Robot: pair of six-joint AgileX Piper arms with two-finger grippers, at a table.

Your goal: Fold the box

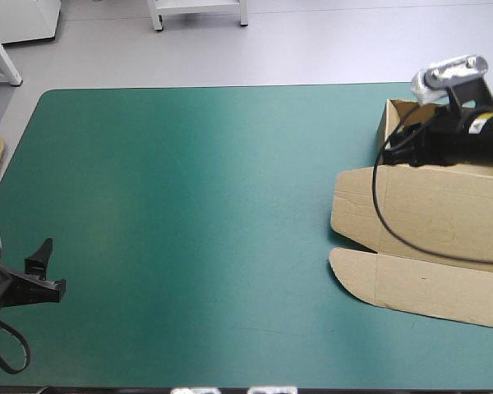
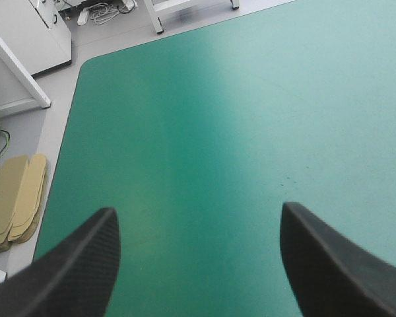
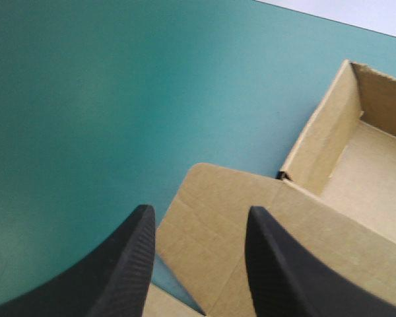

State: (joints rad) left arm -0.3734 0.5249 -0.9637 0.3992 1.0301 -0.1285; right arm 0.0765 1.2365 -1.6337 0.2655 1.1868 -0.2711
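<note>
At right edge of table (image 1: 189, 213) | box (image 1: 431, 205): tray formed, lid flat | both jaws apart, empty

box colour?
Brown. The box shows best in the right wrist view.

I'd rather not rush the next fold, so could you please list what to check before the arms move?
1. Left hand open: ok.
2. Right hand open above the lid of the box: ok.
3. Tray walls raised: ok.
4. Lid flat on the table: ok.
5. Left hand near the box: not ok, it is at the table's opposite side.
6. Whole box on the table: cannot tell, it runs out of view.
</note>
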